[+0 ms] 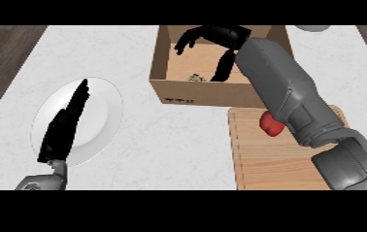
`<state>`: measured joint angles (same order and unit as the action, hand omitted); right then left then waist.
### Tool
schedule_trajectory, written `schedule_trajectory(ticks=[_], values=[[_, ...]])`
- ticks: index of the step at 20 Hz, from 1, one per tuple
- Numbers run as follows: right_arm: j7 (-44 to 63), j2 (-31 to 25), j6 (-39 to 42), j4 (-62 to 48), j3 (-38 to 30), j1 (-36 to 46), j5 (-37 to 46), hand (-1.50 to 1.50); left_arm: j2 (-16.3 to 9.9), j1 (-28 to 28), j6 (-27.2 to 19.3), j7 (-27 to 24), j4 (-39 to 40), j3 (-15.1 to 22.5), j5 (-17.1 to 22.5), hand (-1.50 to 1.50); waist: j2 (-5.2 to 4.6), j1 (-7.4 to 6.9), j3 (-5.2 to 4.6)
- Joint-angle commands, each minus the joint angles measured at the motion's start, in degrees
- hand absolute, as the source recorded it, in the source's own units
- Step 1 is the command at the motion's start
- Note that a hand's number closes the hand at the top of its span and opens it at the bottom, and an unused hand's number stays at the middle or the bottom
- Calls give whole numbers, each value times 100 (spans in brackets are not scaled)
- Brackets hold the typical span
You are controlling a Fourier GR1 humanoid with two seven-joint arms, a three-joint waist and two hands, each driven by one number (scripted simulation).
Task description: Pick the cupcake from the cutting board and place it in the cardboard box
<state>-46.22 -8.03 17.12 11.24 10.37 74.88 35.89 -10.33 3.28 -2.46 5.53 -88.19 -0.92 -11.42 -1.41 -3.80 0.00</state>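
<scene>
Bell pepper (270,123) shows red on the cutting board (265,168), just beside the right forearm. Right hand (215,34) hangs over the cardboard box (197,92), fingers loosely apart, holding nothing. Left hand (66,124) rests flat and straight over the plate (104,100) on the bench (179,143).

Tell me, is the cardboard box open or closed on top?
Open. The cardboard box has no lid over it: its inner floor and walls show from above, and the right robot hand reaches inside it.

White marbled counter (179,134) beside perhaps dark wooden flooring (14,46).
</scene>
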Motion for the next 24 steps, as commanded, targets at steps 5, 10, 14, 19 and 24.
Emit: schedule_trajectory(ticks=[5, 10, 14, 19, 24], values=[[147, -39, 405, -416, -1250, 118, -1171, -150, 118, -133, -44, 30, -154, 91, -31, 0, -1, -11, 6], [583, -398, 1156, -699, -1920, 422, -1836, -150, 36, 127, 26, 113, -62, 56, -38, 0, -60, -99, 8], [1042, -893, 1392, -851, -2430, 524, -2335, -150, -90, -20, 169, -107, -113, -72, 119, 0, -92, -192, 6], [1479, -1500, 1150, -922, -2725, 492, -2604, -150, 163, 13, 55, -174, -90, 244, -77, 0, -200, -306, 10], [1608, -2141, 1472, -908, -2934, 464, -2806, -150, 79, 170, 155, -66, -138, 211, -26, 0, -313, -451, 26]])
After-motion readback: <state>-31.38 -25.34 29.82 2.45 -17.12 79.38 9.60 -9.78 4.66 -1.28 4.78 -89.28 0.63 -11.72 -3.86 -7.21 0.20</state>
